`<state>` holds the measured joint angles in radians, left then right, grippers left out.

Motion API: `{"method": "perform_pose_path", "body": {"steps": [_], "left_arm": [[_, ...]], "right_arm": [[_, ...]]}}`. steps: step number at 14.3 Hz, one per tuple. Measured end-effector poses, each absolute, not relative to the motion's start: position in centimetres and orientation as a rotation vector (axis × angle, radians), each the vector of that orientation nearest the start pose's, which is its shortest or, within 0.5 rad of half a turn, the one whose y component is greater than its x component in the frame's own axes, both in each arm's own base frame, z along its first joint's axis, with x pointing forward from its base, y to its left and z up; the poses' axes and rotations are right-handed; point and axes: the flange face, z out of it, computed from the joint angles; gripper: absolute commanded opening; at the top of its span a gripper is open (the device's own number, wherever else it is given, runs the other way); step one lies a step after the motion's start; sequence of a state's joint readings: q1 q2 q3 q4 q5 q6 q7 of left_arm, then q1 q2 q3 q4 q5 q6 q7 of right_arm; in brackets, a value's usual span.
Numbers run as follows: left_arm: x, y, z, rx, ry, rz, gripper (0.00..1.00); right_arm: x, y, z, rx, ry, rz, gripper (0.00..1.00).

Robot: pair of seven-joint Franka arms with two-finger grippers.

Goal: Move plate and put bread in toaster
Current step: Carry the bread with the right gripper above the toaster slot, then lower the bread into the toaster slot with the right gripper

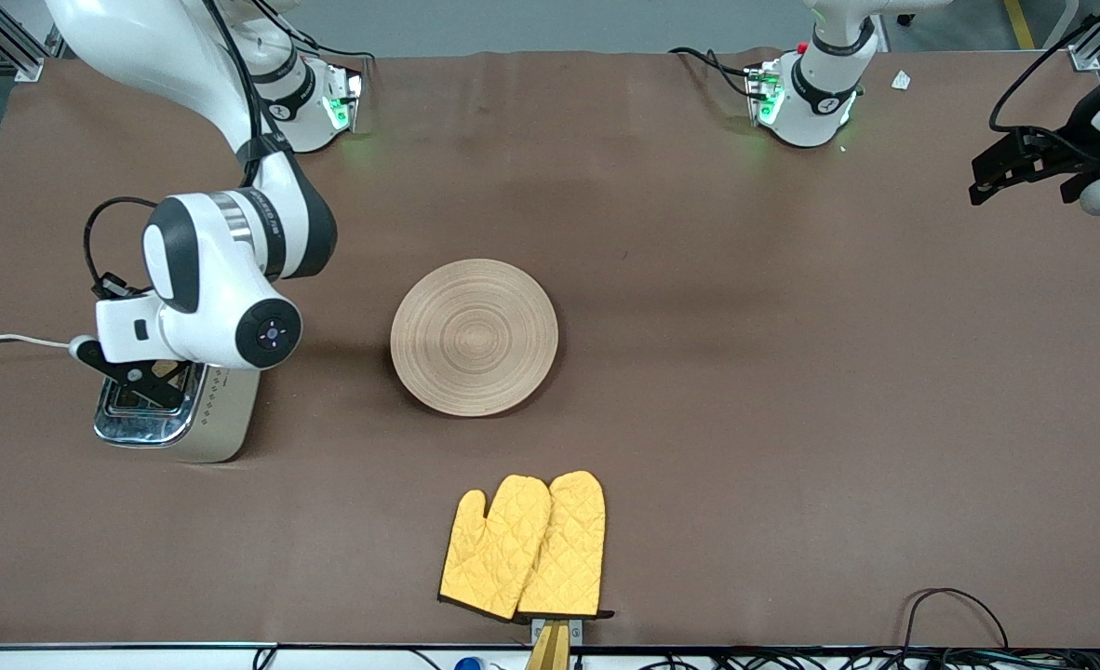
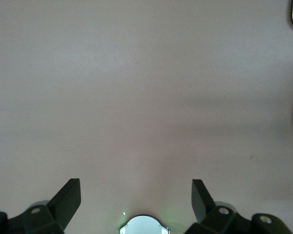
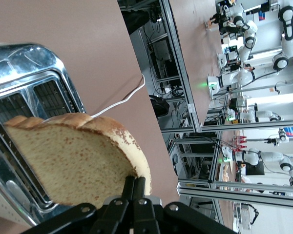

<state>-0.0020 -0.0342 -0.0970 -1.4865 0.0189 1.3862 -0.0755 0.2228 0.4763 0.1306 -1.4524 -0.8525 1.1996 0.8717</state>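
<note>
robot lab | more robot arms (image 3: 283, 29) | aluminium frames (image 3: 185, 83) | cables

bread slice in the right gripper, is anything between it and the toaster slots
Nothing visible. The right gripper is shut on the bread, holding it just over the toaster. Both slots look open and empty in the right wrist view. The plate lies apart, toward the table's middle.
</note>
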Motion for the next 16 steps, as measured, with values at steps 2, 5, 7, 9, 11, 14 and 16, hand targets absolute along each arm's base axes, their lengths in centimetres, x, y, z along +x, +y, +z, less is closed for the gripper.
{"method": "perform_pose_path", "body": {"steps": [2,5,7,9,11,14,16], "left_arm": [[52.2,-5.0,66.6,-3.112,0.031,0.100,1.00],[52.2,-5.0,66.6,-3.112,0.030,0.101,1.00],[52.2,-5.0,66.6,-3.112,0.030,0.102,1.00],[52.2,-5.0,66.6,-3.112,0.030,0.102,1.00],[52.2,-5.0,66.6,-3.112,0.030,0.102,1.00],[52.2,-5.1,66.5,-3.112,0.031,0.103,1.00],[52.2,-5.1,66.5,-3.112,0.031,0.103,1.00]], "right_arm": [[62.3,10.6,41.3,2.013,-0.547,-0.111,0.00],[62.9,10.7,39.7,1.997,-0.569,-0.109,0.00],[63.1,10.7,38.9,1.983,-0.573,-0.109,0.00],[63.2,10.6,38.7,1.977,-0.575,-0.109,0.00],[63.3,10.2,39.0,1.973,-0.585,-0.111,0.00],[63.5,9.4,39.1,1.970,-0.596,-0.117,0.00],[63.6,8.6,39.1,1.963,-0.596,-0.123,0.00]]}}
